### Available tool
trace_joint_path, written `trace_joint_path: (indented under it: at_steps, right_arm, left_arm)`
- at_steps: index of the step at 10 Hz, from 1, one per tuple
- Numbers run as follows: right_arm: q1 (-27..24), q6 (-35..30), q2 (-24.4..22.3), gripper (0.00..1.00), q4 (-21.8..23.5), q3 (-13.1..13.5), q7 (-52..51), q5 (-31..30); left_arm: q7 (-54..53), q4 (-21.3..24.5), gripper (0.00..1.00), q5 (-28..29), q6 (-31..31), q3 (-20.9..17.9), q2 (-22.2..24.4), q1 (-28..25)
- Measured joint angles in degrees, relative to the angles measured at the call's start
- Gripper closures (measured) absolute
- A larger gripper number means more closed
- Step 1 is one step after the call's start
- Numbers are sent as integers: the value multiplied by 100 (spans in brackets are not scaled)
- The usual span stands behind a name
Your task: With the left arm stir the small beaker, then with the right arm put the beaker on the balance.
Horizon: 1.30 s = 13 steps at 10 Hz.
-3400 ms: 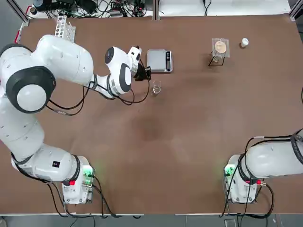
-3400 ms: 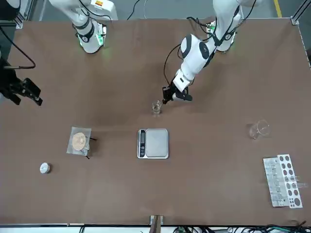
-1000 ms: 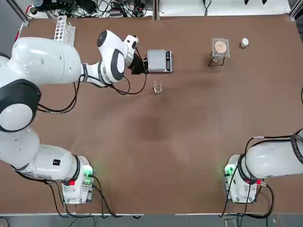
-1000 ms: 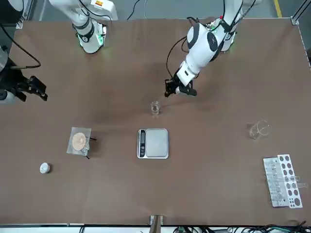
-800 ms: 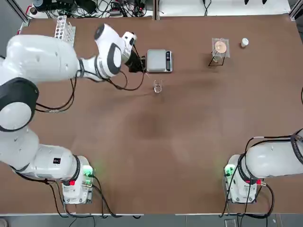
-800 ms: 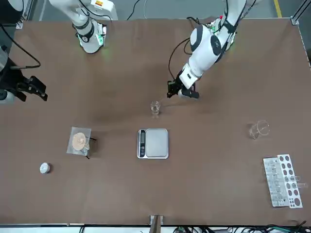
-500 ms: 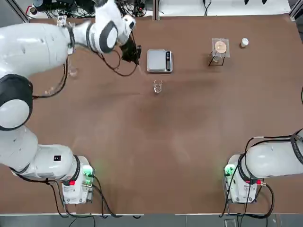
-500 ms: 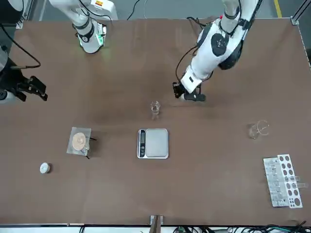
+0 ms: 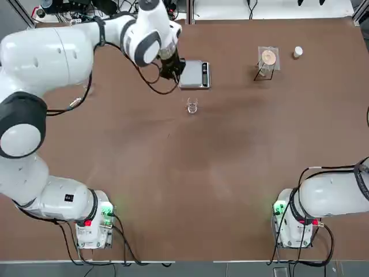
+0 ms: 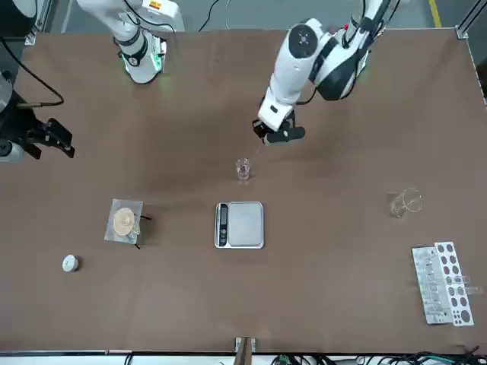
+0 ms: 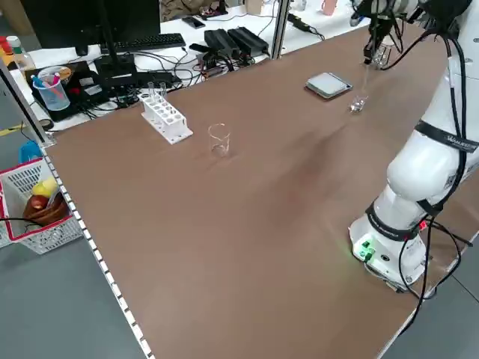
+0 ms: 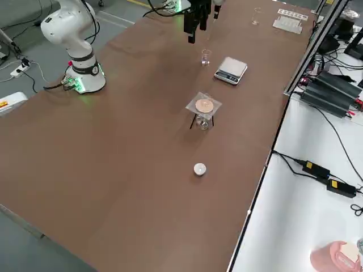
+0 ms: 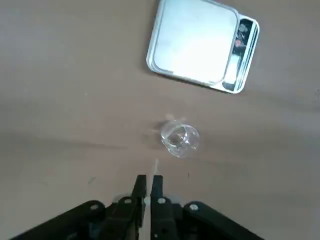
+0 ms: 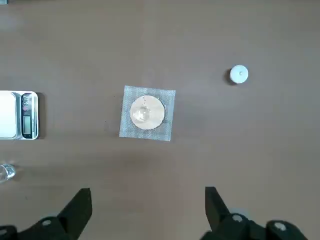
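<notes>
The small beaker (image 9: 192, 105) is a tiny clear glass standing on the brown table just in front of the balance (image 9: 194, 74), a flat grey scale with a silver pan. My left gripper (image 9: 175, 70) hovers above the table just in front of the beaker, a little to its left. In the left wrist view its fingers (image 13: 139, 186) are pressed together on a thin pale rod (image 13: 155, 166) that points toward the beaker (image 13: 179, 139). My right gripper (image 10: 62, 144) hangs high off the table's right side, open and empty, fingers (image 14: 80, 207) wide apart.
A small stand with a round orange-tan disc (image 9: 267, 59) and a white cap (image 9: 297, 52) sit at the back right. A larger clear beaker (image 10: 405, 202) and a white test-tube rack (image 10: 444, 293) stand at the far left. Bare tabletop lies in front of the small beaker.
The left arm has lifted and swung its wrist round, bringing the shut gripper from left of the balance back near the beaker. Beaker, balance and right arm have not moved.
</notes>
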<state>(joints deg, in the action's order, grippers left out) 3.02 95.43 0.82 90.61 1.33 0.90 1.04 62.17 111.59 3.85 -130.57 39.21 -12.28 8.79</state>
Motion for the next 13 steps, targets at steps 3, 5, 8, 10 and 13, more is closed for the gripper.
trace_joint_path:
  at_steps: [3, 5, 8, 10, 13]
  right_arm:
    - [-7, -43, -1, 0, -1, 10, -6, 0]
    - [-14, -72, -1, 0, -1, 32, -6, 0]
    - [-37, -156, -3, 0, -6, 75, -5, 0]
    - [-96, -182, -23, 0, -16, 97, -6, -1]
    - [-128, -190, -52, 0, -42, 99, -19, -6]
  left_arm:
    - [1179, -412, 93, 1026, -2, 2, -569, 374]
    - [1757, -703, 93, 1583, -3, 1, -963, 501]
    - [2124, -999, 93, 1997, -1, -4, -1398, 653]
    - [2377, -1002, 93, 2273, 0, -8, -1617, 782]
    - [2455, -1006, 93, 2425, 0, -12, -1785, 860]
